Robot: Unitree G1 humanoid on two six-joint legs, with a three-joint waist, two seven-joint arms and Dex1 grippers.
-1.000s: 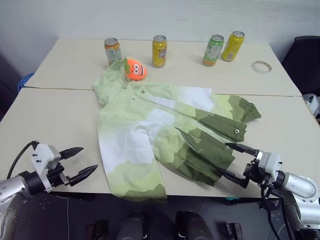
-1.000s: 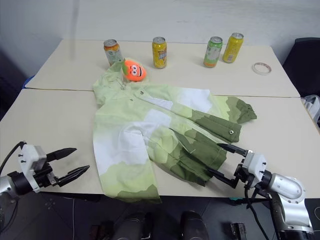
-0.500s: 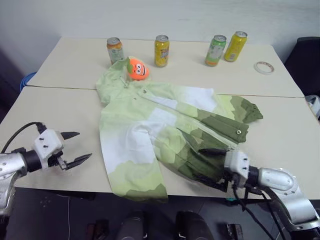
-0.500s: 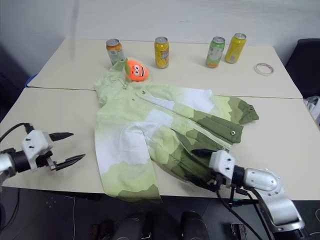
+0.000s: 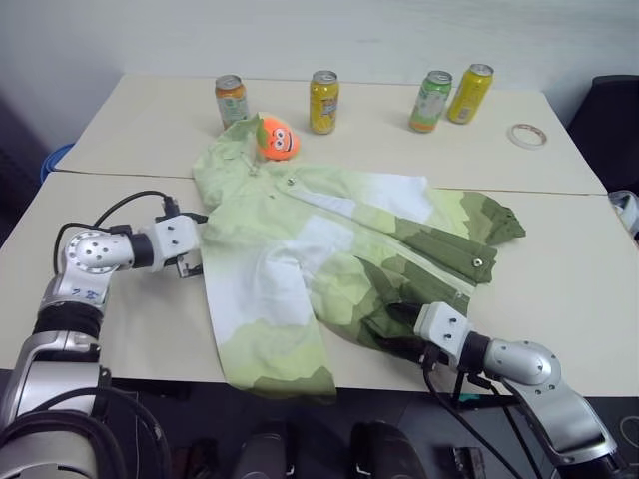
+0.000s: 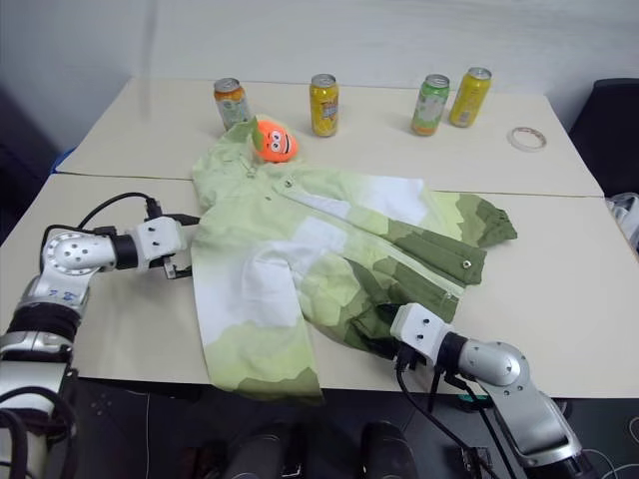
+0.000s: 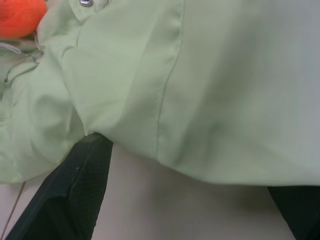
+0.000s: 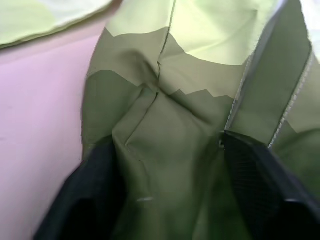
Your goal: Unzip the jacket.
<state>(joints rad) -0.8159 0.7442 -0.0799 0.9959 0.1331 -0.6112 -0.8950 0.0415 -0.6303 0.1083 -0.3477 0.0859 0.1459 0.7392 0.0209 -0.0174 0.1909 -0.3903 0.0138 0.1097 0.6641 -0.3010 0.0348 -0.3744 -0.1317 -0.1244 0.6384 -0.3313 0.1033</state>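
Note:
The jacket [image 5: 329, 249], pale lime green, white and dark olive, lies flat on the table with its collar at the far end. My left gripper [image 5: 196, 251] is at the jacket's left edge by the shoulder. It is open, and in the left wrist view one finger [image 7: 75, 190] sits just under the lime fabric's edge. My right gripper [image 5: 391, 329] is at the dark olive hem near the table's front edge. Its fingers [image 8: 100, 195] stand partly closed on either side of a bunched olive fold, with a gap still between them.
An orange plush toy [image 5: 276, 139] rests on the jacket's collar. Several drink cans [image 5: 322, 101] stand along the far side, and a roll of tape [image 5: 522, 134] lies at the far right. A seam [image 5: 120, 177] runs between the two tabletops.
My left gripper has swung forward and right from the front of the table to the jacket's left edge. My right gripper moved left onto the olive hem and its fingers narrowed around the fabric.

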